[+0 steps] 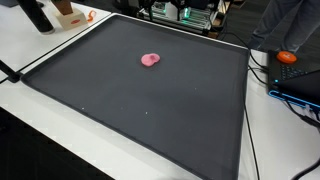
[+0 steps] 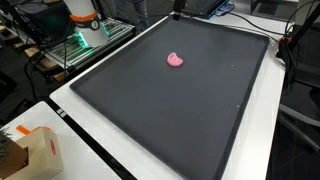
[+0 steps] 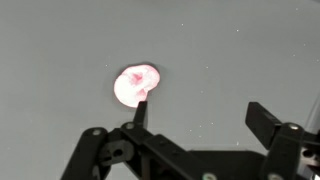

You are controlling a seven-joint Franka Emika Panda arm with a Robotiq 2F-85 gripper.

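A small pink lump lies on the big black mat, toward its far side in both exterior views, where it also shows as the pink lump on the mat. The arm's base shows beyond the mat in both exterior views. In the wrist view my gripper hangs above the mat with its jaws wide apart and nothing between them. The pink lump glows bright just beyond my left fingertip, which overlaps its lower edge; whether they touch I cannot tell.
White table rims the mat. An orange object and cables sit by a laptop at one side. A cardboard box stands at a corner, with electronics and clutter behind the mat.
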